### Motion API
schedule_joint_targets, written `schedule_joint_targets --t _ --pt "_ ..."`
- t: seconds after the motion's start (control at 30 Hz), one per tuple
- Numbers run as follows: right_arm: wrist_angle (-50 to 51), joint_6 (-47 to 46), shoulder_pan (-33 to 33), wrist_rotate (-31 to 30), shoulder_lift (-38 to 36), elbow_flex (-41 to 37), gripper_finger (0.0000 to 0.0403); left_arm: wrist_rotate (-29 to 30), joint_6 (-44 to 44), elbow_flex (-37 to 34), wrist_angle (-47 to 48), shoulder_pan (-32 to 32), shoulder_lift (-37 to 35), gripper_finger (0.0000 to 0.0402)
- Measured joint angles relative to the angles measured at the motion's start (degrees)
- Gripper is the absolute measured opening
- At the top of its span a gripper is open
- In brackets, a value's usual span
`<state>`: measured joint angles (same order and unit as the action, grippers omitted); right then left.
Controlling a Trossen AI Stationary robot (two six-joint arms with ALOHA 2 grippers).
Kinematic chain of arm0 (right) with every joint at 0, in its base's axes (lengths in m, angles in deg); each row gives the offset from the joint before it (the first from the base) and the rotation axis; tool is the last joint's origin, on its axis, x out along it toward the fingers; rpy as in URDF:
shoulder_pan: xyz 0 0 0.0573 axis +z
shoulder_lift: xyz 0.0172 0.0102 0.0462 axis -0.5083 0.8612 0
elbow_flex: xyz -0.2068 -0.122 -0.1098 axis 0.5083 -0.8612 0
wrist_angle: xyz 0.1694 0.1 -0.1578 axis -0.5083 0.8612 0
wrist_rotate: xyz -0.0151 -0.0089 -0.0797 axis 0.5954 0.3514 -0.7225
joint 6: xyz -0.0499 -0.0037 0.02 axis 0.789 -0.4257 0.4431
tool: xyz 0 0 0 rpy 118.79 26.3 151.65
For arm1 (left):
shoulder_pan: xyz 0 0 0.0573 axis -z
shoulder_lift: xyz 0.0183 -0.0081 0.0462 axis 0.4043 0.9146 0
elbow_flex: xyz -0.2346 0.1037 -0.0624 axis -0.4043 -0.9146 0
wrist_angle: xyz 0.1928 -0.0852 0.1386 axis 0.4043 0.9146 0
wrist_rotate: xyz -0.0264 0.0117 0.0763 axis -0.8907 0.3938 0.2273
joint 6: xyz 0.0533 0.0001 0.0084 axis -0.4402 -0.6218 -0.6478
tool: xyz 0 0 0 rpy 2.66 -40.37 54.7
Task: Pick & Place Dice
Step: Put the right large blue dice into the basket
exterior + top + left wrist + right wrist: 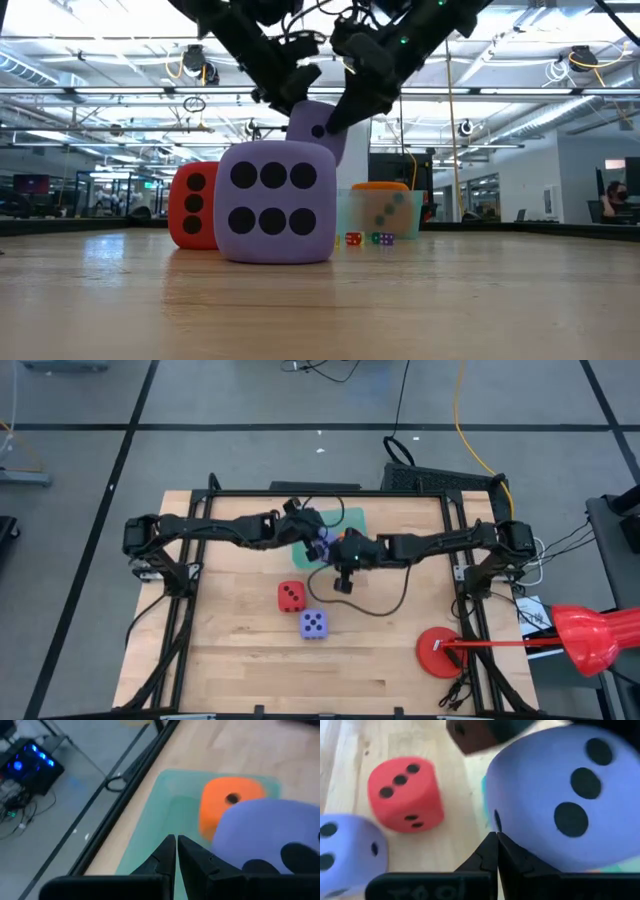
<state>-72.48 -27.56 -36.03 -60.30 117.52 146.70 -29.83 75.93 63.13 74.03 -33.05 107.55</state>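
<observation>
A purple-blue die is up in the air over the teal tray, between my two grippers. My right gripper is shut at the die's lower edge. My left gripper is shut just beside the same die. The orange die sits in the tray. The red die and the second purple-blue die rest on flat faces on the wooden table. My right gripper meets the lifted purple-blue die at a lower edge near a corner, and the shut fingertips seem to pinch a bit of that edge. It comes slanting down from the table's right. The die is clear of the table, tilted. My left gripper is next to the die's side; I cannot tell whether it touches.
A dark cable loops over the table right of the red die. A red round base with a red cone stands at the table's right near corner. Black frame rails run along both sides. The near middle of the table is bare wood.
</observation>
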Motion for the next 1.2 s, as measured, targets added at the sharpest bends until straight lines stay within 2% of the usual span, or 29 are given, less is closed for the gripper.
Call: schedule_joint_targets --t 0.2,0.53,0.93,1.2 --pt "-0.3 -1.0 -4.2 5.5 0.0 0.5 0.0000 -3.4 0.8 -0.1 0.4 -3.9 0.0 0.0035" --pt "1.8 -3.4 -6.6 4.3 3.5 -0.2 0.0000 -5.6 1.1 -0.2 1.7 -4.8 0.4 0.0035" --pt "2.5 -6.5 -6.5 7.6 3.4 -0.1 0.0000 -5.7 2.1 -1.4 4.9 -4.9 0.5 0.0035" --pt "3.8 -8.6 -6.5 7.5 2.9 0.2 0.0000 -5.9 2.8 -1.5 9.7 -5.0 -3.0 0.0035"
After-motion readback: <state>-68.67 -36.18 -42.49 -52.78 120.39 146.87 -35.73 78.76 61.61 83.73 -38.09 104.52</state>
